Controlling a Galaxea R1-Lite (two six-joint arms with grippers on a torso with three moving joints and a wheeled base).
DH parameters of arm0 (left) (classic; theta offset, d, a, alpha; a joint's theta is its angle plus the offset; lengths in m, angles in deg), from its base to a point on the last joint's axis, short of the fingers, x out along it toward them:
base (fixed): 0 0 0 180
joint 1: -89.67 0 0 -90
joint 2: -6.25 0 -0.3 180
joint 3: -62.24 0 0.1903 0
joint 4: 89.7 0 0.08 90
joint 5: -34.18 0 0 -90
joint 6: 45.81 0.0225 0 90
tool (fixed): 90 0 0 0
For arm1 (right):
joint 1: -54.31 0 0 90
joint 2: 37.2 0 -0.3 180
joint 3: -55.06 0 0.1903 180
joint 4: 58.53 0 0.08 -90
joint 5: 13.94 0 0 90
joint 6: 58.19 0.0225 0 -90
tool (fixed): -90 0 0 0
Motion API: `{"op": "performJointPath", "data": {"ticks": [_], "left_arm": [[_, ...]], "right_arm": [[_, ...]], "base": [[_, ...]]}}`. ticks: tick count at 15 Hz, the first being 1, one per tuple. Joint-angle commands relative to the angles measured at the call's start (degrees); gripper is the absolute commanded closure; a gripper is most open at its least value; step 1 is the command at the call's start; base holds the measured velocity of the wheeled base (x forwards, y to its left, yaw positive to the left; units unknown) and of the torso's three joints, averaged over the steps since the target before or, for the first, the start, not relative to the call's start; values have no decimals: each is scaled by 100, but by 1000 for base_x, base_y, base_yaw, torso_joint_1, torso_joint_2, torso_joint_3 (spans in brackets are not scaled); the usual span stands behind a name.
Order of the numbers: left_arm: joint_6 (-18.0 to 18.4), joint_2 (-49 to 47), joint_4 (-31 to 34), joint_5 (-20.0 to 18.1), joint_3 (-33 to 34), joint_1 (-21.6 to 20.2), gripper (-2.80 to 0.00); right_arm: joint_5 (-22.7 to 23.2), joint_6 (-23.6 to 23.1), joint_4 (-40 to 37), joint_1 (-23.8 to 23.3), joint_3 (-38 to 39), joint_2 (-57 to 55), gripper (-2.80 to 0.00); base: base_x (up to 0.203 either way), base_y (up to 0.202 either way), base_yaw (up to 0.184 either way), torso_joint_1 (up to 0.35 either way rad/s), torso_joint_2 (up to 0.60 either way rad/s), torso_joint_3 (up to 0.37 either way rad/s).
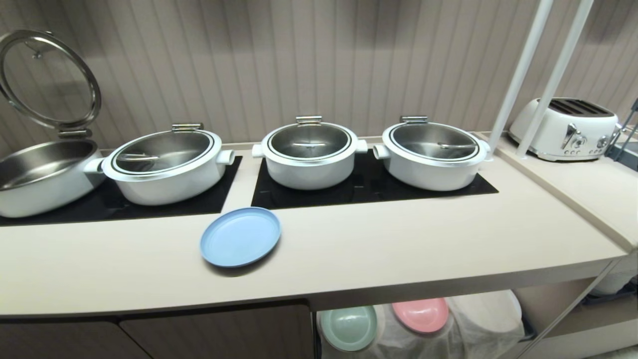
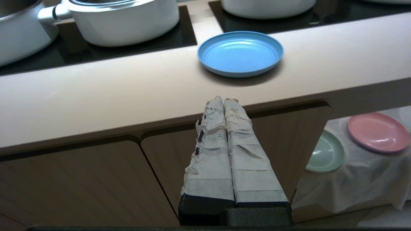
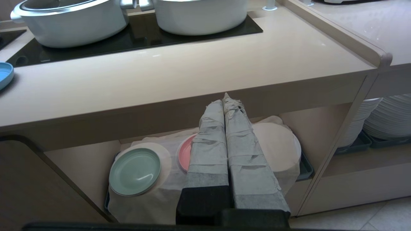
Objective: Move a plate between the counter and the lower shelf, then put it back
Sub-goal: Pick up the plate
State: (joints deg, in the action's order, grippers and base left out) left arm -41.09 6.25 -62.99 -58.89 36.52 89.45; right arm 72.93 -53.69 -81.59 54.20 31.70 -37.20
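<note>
The long beige bench (image 1: 379, 249) fills the view, four white pots lined up on its black cooktop panels (image 1: 369, 192). Under its front edge, toward the robot's right, the lower shelf (image 3: 90, 163) opens, a white cloth (image 3: 154, 199) draped inside with a mint green plate (image 3: 135, 171) and a pink plate (image 2: 378, 132) resting on it.

The light blue plate (image 1: 240, 237) lies flat on the bench, just in front of the gap between the cooktop panels and well left of the shelf opening. It is round, so no long axis to line up with.

Both arms hang low in front of the cabinet. From the left claw (image 2: 223, 100), fingers pressed together and holding nothing, the plate sits up, ahead and slightly right. The right claw (image 3: 223, 98), also shut and empty, faces the shelf, and the plate only peeks in at the far edge of its wrist view. The left arm looks nearer, so I'd expect it to rise over the bench edge.
</note>
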Motion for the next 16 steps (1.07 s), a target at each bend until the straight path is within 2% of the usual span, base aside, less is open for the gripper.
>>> {"op": "performJointPath", "data": {"ticks": [1,4,6,9,12,16], "left_arm": [[3,-6,429,-69,-410,-4,0],[3,-103,1882,-236,-1312,-4,0],[3,-362,2482,-316,-1729,2,0],[-4,-1142,2571,-355,-2069,22,0],[-12,-2433,2664,-292,-2850,11,0],[-207,-4030,3492,-287,-4120,-3,0]], "right_arm": [[-3,-1,5,9,0,0,0],[-3,5,5,2,0,0,0],[-3,-1,5,2,0,0,0],[-3,7,5,2,0,0,0],[-3,6,5,2,0,0,0],[-3,6,5,3,0,0,0]], "base": [[0,0,0,0,0,0],[0,0,0,0,0,0],[0,0,0,0,0,0],[0,0,0,0,0,0],[0,0,0,0,0,0],[0,0,0,0,0,0]]}}
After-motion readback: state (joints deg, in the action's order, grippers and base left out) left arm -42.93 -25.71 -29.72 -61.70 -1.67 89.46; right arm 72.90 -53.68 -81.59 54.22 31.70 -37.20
